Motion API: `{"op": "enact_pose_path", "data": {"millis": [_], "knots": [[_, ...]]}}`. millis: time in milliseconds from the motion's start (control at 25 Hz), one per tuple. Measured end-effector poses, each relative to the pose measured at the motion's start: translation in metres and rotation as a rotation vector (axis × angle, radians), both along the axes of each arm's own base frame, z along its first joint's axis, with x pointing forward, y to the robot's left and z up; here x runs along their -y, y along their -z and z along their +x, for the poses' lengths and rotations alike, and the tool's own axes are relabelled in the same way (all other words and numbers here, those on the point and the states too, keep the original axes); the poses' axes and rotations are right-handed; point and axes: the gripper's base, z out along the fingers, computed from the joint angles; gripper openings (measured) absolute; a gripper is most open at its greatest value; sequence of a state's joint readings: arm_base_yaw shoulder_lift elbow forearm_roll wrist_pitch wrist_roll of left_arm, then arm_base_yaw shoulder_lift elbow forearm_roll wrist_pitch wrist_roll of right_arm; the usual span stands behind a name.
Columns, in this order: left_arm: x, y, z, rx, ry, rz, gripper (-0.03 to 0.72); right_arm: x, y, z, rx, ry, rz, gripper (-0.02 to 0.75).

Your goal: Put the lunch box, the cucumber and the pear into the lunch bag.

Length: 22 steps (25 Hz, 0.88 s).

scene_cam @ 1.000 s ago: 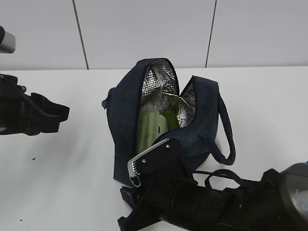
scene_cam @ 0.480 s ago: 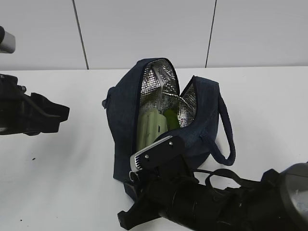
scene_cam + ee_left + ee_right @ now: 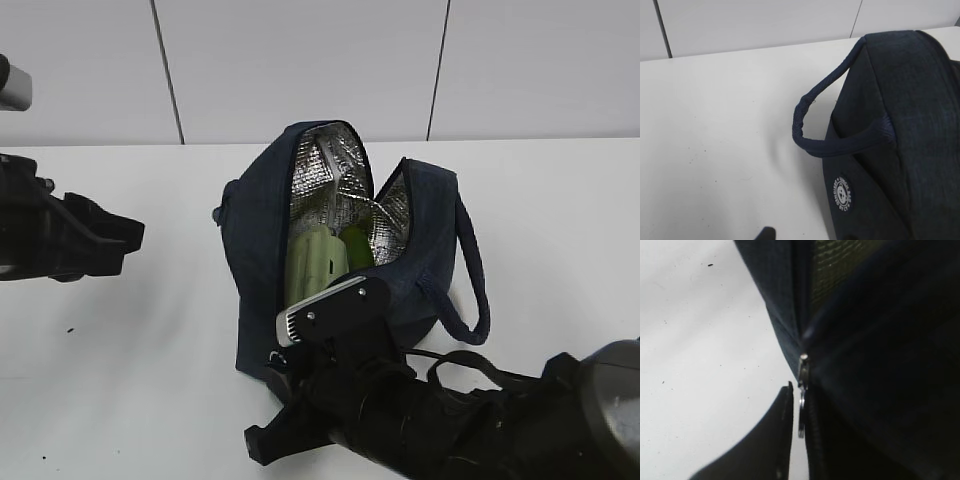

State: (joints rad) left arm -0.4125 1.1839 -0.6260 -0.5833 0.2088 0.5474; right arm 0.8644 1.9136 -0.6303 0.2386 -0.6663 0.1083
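Note:
The navy lunch bag (image 3: 260,250) stands open on the white table, its foil lining showing. Inside are the pale green lunch box (image 3: 315,265) and, to its right, the green cucumber (image 3: 356,248). The pear is not in view. My right gripper (image 3: 801,405) is at the bag's near bottom end. The metal ring of the zipper pull (image 3: 801,416) hangs between its fingers. The left finger (image 3: 775,440) stands a thin gap off the ring, and the right one blends into the dark fabric. My left gripper (image 3: 128,245) is open and empty, left of the bag.
The bag's rope handle (image 3: 812,142) and round white logo (image 3: 842,194) fill the left wrist view, with one dark fingertip (image 3: 766,233) at the bottom edge. Another handle (image 3: 465,270) loops off the bag's right side. My right arm (image 3: 430,430) lies across the front of the table.
My right gripper has moved up and closer to the bag's near end. The left arm has not moved.

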Motion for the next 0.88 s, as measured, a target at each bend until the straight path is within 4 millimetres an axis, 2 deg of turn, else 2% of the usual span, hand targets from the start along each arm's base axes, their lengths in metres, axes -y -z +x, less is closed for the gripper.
{"op": "enact_pose_path", "data": {"millis": [120, 480, 640, 880], "knots": [[0.000, 0.000, 0.000, 0.000, 0.000, 0.000, 0.256, 0.000, 0.000, 0.000, -0.002, 0.006, 0.001, 0.006], [0.000, 0.000, 0.000, 0.000, 0.000, 0.000, 0.256, 0.000, 0.003, -0.003, -0.048, -0.030, -0.046, 0.006], [0.000, 0.000, 0.000, 0.000, 0.000, 0.000, 0.256, 0.000, -0.011, -0.007, -0.065, -0.060, -0.061, 0.006], [0.000, 0.000, 0.000, 0.000, 0.000, 0.000, 0.256, 0.006, -0.047, -0.016, -0.050, -0.122, -0.087, 0.006]]}}
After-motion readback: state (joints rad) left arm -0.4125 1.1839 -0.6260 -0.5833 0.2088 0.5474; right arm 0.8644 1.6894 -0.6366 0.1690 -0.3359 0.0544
